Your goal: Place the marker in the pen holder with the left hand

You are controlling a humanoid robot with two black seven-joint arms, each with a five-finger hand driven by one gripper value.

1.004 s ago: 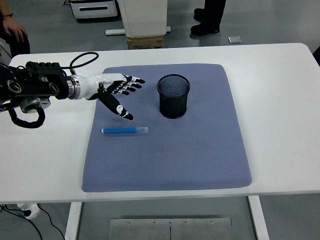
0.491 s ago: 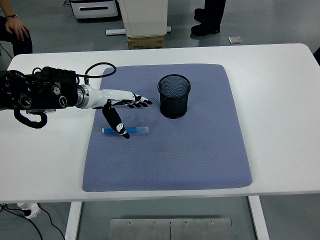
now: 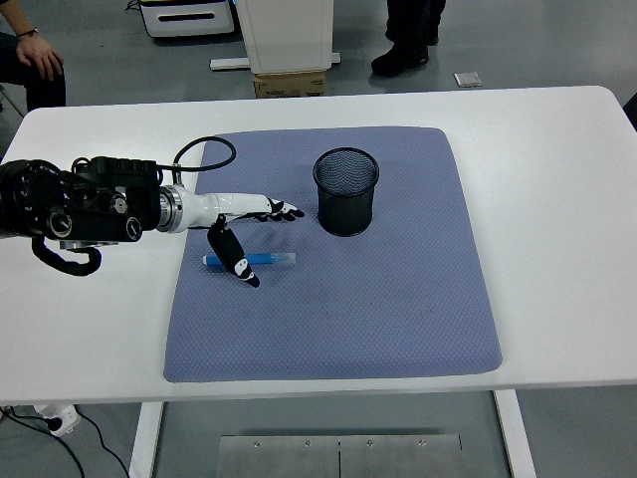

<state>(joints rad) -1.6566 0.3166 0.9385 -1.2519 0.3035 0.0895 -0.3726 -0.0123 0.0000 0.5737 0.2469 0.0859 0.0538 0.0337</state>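
Note:
A blue marker (image 3: 261,259) with a pale cap lies flat on the blue-grey mat (image 3: 398,299), left of centre. My left hand (image 3: 261,239) hovers right over it, open: the fingers (image 3: 281,211) stretch out beyond the marker's far side and the thumb (image 3: 237,264) crosses down over its left part. I cannot tell whether the thumb touches it. The black mesh pen holder (image 3: 346,191) stands upright on the mat, a short way right of the hand. The right arm is out of view.
The mat covers the middle of the white table (image 3: 557,199). A cable (image 3: 204,149) loops above my left forearm. Beyond the far edge, a seated person (image 3: 30,60) shows at top left, another person's feet (image 3: 398,50) at top centre, and a cardboard box (image 3: 291,85).
My left hand has come down and toward the near side from beside the holder until it is over the marker, its thumb now crossing it. The marker has not moved.

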